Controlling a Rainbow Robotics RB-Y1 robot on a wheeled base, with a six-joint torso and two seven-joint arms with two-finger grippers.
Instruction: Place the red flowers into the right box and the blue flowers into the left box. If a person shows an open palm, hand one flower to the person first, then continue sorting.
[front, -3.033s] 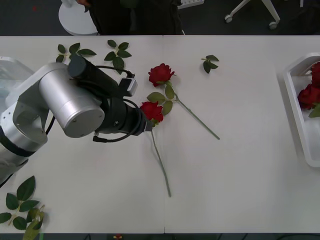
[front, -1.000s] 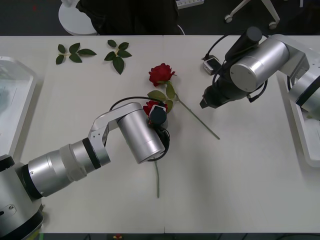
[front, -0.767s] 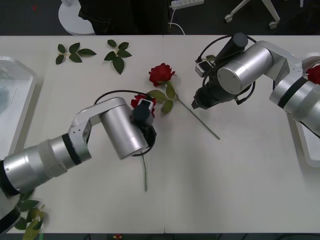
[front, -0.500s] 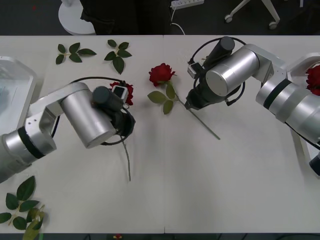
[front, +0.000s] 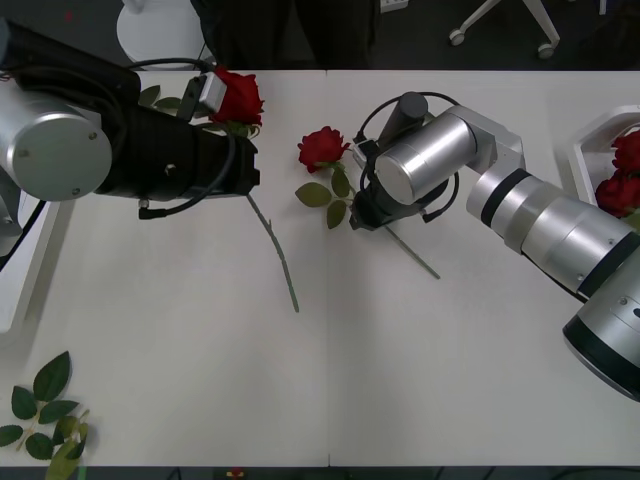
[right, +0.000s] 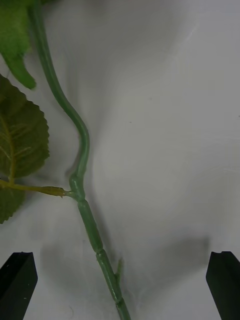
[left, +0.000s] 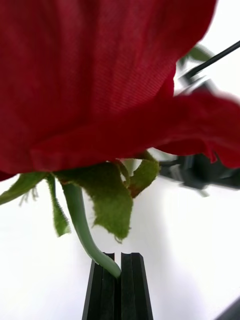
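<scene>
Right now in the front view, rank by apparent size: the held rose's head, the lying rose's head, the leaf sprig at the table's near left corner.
1. Leaf sprig, largest.
2. Held rose and lying rose: heads look alike; the held one is raised nearer the camera, so unranked.

The rose (left: 100, 75) petals look like woven cloth, its stem (right: 87, 220) smooth plastic, the table (front: 400, 380) matt white.

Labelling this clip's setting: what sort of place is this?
Likely an office or lab: a long white table, the wheeled base of an office chair on dark floor behind it, and artificial red flowers laid out for sorting.
</scene>
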